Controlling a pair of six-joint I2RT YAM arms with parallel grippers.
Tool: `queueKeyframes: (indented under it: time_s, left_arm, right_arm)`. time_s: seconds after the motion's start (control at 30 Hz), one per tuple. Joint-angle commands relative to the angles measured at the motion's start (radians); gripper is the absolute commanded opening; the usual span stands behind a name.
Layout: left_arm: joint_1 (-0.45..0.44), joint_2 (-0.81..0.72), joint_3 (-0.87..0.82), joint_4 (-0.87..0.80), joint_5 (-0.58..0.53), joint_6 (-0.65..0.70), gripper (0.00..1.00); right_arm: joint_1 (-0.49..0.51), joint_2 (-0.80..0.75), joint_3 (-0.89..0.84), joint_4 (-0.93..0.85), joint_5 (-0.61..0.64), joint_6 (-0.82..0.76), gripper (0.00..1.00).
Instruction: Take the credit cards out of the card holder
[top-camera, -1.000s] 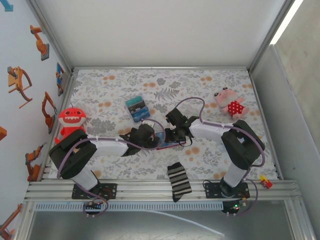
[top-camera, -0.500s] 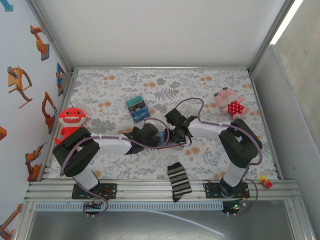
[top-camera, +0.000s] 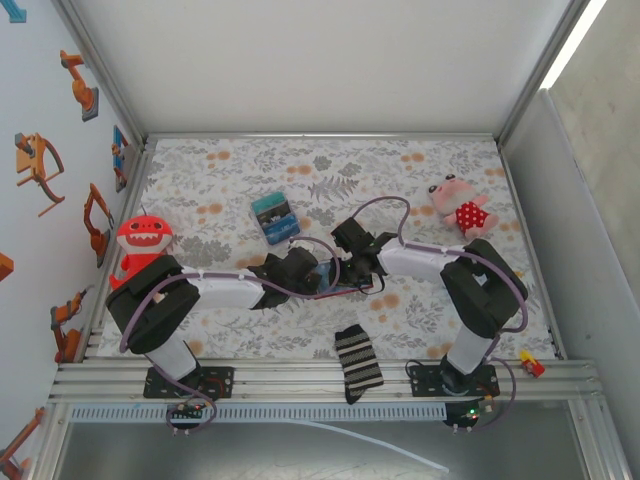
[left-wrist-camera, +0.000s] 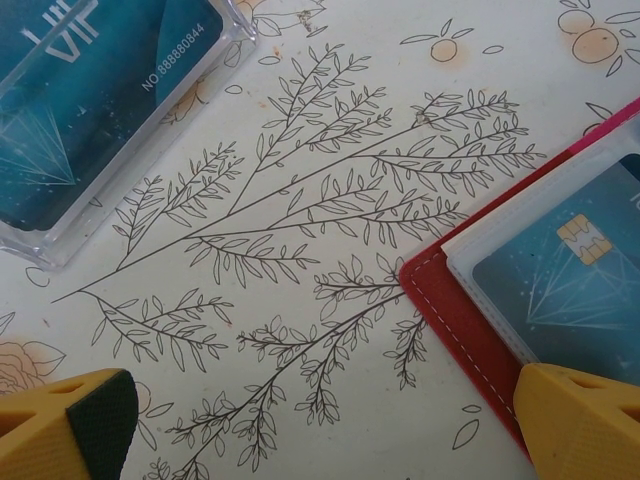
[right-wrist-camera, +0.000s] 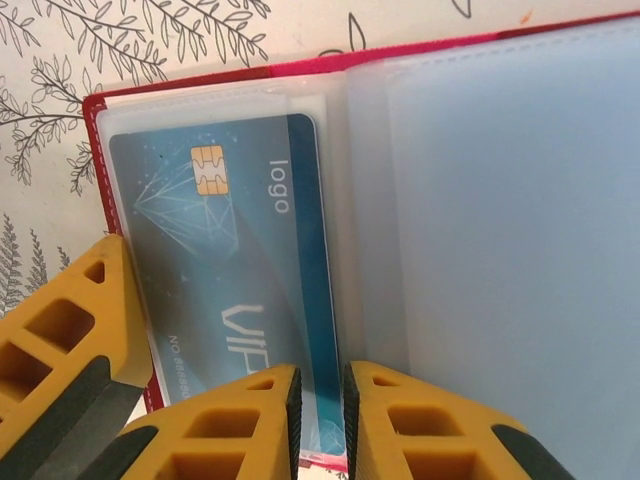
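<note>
– Find the left gripper (left-wrist-camera: 320, 428) further right than 1 second ago, drawn in close to the right gripper (right-wrist-camera: 320, 388).
– Claw state on the left?
– Spread wide. Note 1 yellow finger (left-wrist-camera: 65, 425) over bare floral-print tablecloth (left-wrist-camera: 300, 150), the other over the stitched red border of the small dark-red folding card holder (left-wrist-camera: 445, 305).
– And the right?
– Pressed almost together, with only a thin slit between the pads. Poised over an edge of the clear plastic pocket (right-wrist-camera: 335, 180) right beside the fold. No hold yet on the card inside.
– Which card?
– Look for the teal plastic credit card with a gold chip (right-wrist-camera: 240, 250), printed "logo" and "VIP", tucked in that pocket, left of the fold in the right wrist view. Beside it, frosted plastic leaves (right-wrist-camera: 500, 250).
– Where to find the card holder?
– Lying open and flat mid-table, between the 2 grippers. Behind it and to the left, apart from it, see the clear plastic box showing a teal VIP card face (left-wrist-camera: 90, 110).
– Anything else around?
– Spot a red shark plush toy (top-camera: 143, 238) by the left wall, a pink plush doll in a red dotted dress (top-camera: 458, 208) far right, and a black-and-white striped sock (top-camera: 358, 362) at the near edge.
</note>
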Motion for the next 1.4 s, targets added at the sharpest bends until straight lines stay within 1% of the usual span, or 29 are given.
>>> queueKeyframes:
  time_s: [0.0,0.2,0.33,0.5,0.77,0.93,1.0,1.2,1.37]
  left_arm:
    - [-0.005,0.024,0.018,-0.07,-0.017,0.017,0.97]
    - [-0.005,0.021,0.022,-0.075,-0.015,0.02,0.97]
    - [-0.008,0.022,0.022,-0.077,-0.013,0.024,0.97]
    - [-0.01,0.026,0.025,-0.093,-0.007,0.027,0.97]
    - [-0.011,0.032,0.026,-0.104,0.002,0.028,0.97]
    - [-0.012,0.037,0.031,-0.112,0.003,0.031,0.97]
    - [-0.015,0.039,0.032,-0.112,0.003,0.03,0.97]
    - [-0.019,0.044,0.038,-0.114,0.003,0.031,0.97]
    - [-0.021,0.04,0.043,-0.118,0.001,0.032,0.97]
  right_arm:
    - [0.005,-0.024,-0.018,-0.027,0.024,0.016,0.19]
    - [0.005,0.002,-0.03,-0.006,0.01,0.025,0.19]
    - [0.003,0.02,-0.044,0.036,-0.032,0.035,0.19]
    - [-0.009,0.002,-0.076,0.085,-0.072,0.053,0.19]
    - [-0.051,-0.051,-0.19,0.311,-0.225,0.109,0.14]
    - [-0.082,-0.059,-0.267,0.502,-0.326,0.173,0.14]
    - [-0.09,-0.065,-0.286,0.546,-0.343,0.185,0.14]
    - [-0.095,-0.062,-0.291,0.538,-0.336,0.168,0.15]
    - [-0.095,-0.031,-0.29,0.554,-0.34,0.166,0.08]
